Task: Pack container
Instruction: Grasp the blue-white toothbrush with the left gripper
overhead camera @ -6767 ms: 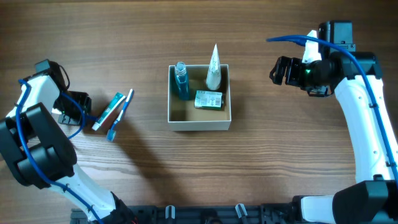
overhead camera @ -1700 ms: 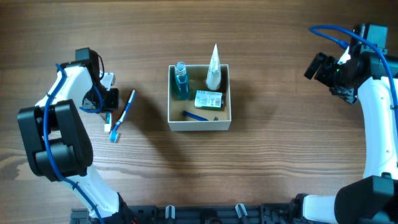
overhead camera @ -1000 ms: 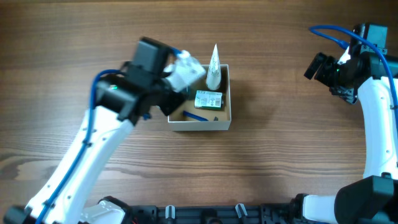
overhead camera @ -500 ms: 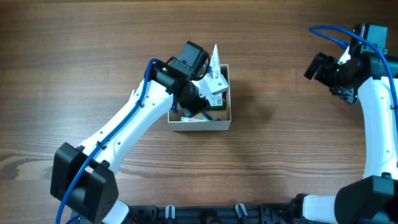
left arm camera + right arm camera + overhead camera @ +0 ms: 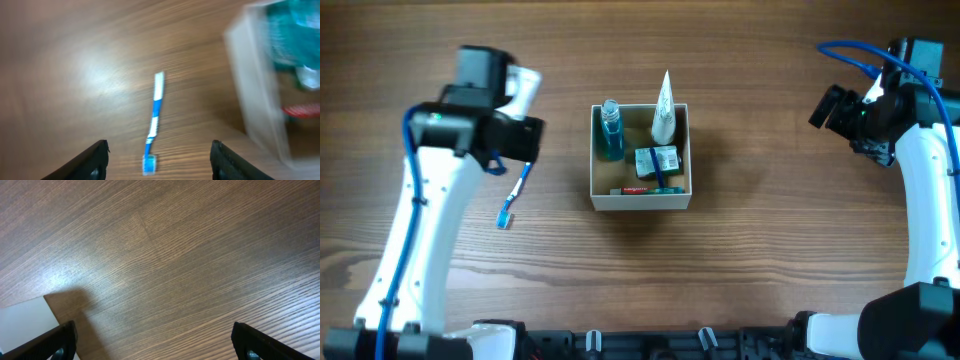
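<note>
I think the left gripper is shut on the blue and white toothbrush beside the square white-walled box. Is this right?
No. The left gripper is open and empty; the blue and white toothbrush lies free on the wooden table beside the square white-walled box, as the left wrist view shows.

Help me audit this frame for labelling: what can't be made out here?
Left wrist: the container is motion-blurred and cut by the right edge; its contents are teal and red smears.
Overhead: the toothbrush handle tip is hidden under the left end effector; the green package print is too small to read.
Right wrist: a white corner, lower left, is cut off; identity unclear.
</note>
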Motion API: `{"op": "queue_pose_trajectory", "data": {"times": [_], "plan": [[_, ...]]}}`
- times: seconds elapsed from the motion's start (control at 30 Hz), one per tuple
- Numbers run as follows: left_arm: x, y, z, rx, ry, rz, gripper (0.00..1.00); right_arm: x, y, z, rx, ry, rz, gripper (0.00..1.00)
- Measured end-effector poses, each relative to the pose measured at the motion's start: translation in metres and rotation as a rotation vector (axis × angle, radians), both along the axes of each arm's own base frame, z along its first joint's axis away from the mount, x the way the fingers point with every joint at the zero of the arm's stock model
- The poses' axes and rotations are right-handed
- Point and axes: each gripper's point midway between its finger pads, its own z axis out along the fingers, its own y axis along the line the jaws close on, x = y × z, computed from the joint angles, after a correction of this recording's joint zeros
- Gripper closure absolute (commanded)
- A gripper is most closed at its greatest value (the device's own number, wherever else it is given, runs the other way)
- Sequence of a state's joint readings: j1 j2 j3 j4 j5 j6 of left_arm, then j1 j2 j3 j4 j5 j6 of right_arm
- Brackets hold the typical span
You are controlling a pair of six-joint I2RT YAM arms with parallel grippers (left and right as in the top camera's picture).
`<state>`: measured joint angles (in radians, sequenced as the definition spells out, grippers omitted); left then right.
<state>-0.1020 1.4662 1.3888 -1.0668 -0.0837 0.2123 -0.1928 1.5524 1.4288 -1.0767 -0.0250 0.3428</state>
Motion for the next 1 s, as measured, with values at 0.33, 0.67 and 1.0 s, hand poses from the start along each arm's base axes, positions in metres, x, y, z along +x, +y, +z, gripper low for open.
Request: {"op": "queue_pose_trajectory", "data": {"times": [0.33, 0.67, 1.0], "plan": [[-0.018, 0.05, -0.149, -0.159, 0.374, 0.271, 0.35, 0.0, 0.0, 0.0, 0.0, 0.0, 0.0, 0.0], [-0.026, 0.045, -0.196, -0.179, 0.509, 0.283, 0.44, 0.0, 0.0, 0.0, 0.0, -0.001, 0.0, 0.0], [-0.025, 0.045, -0.197, -0.18, 0.507, 0.287, 0.78, 0.0, 0.0, 0.0, 0.0, -0.001, 0.0, 0.0]]}}
